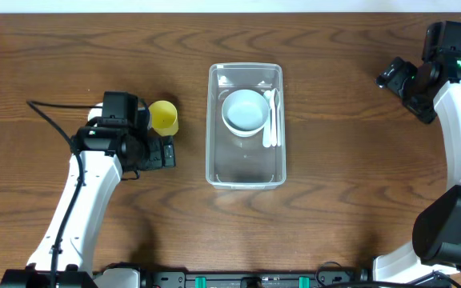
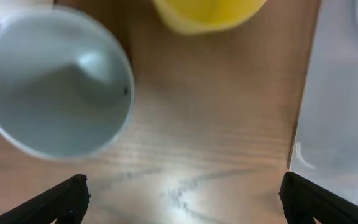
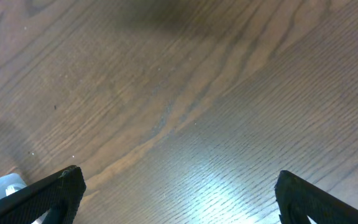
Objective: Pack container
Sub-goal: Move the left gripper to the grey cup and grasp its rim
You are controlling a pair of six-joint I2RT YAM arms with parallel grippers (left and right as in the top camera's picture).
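The left pincer (image 1: 163, 152), from above, hovers beside a yellow plastic cup (image 1: 164, 118), left of the clear rectangular plastic container (image 1: 245, 172) holding a white round bowl (image 1: 244, 110) and white spoon (image 1: 271, 118). Its wrist view shows jaws spread and empty, with a pale grey-blue cup (image 2: 55, 87) crowding nearby; best centre on one cup only. The right pincer (image 3: 179, 190), in its view, gapes over the wooden table (image 3: 185, 93).
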